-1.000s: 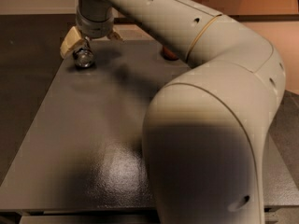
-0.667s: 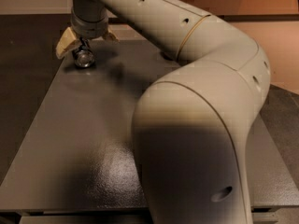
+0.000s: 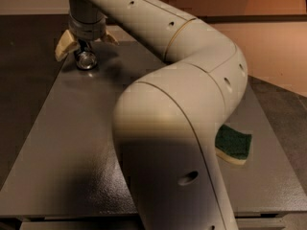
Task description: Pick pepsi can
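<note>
The pepsi can [image 3: 86, 60] lies on its side at the far left of the grey table [image 3: 72, 143], its shiny silver round end facing me and its dark body mostly hidden behind that end. My gripper [image 3: 86, 44] hangs right above it, open, with one cream fingertip [image 3: 64, 46] to the can's left and the other [image 3: 109, 38] to its right. The fingers straddle the can without closing on it.
My large cream arm [image 3: 182, 104] sweeps from the bottom middle up to the far left and hides much of the table's middle. A green sponge with a cream underside [image 3: 233, 145] lies at the table's right side. Dark floor lies to the left.
The gripper has stayed over the can. The arm's elbow has shifted, uncovering the table's right side and the green sponge.
</note>
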Robot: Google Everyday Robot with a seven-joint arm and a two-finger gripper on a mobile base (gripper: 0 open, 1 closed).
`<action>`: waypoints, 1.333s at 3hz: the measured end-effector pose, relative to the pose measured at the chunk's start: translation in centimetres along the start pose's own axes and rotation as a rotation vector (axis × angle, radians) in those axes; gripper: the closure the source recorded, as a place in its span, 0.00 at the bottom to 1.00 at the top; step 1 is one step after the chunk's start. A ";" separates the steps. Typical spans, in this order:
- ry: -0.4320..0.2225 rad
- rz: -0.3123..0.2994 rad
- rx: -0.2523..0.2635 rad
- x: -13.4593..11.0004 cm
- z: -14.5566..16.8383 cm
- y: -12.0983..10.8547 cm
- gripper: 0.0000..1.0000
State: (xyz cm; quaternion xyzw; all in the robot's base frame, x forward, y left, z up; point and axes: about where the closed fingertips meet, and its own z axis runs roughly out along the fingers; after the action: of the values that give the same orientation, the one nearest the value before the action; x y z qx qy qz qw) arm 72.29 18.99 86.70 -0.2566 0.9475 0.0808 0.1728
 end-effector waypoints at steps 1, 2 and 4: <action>0.027 0.014 0.007 -0.3 1.3 -0.5 0.00; 0.047 0.028 0.008 -0.3 2.2 -0.8 0.18; 0.037 0.035 0.009 -0.7 1.9 -0.9 0.64</action>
State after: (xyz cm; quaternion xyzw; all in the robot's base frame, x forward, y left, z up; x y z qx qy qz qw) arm 73.87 19.00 85.13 -0.2407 0.9552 0.0747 0.1550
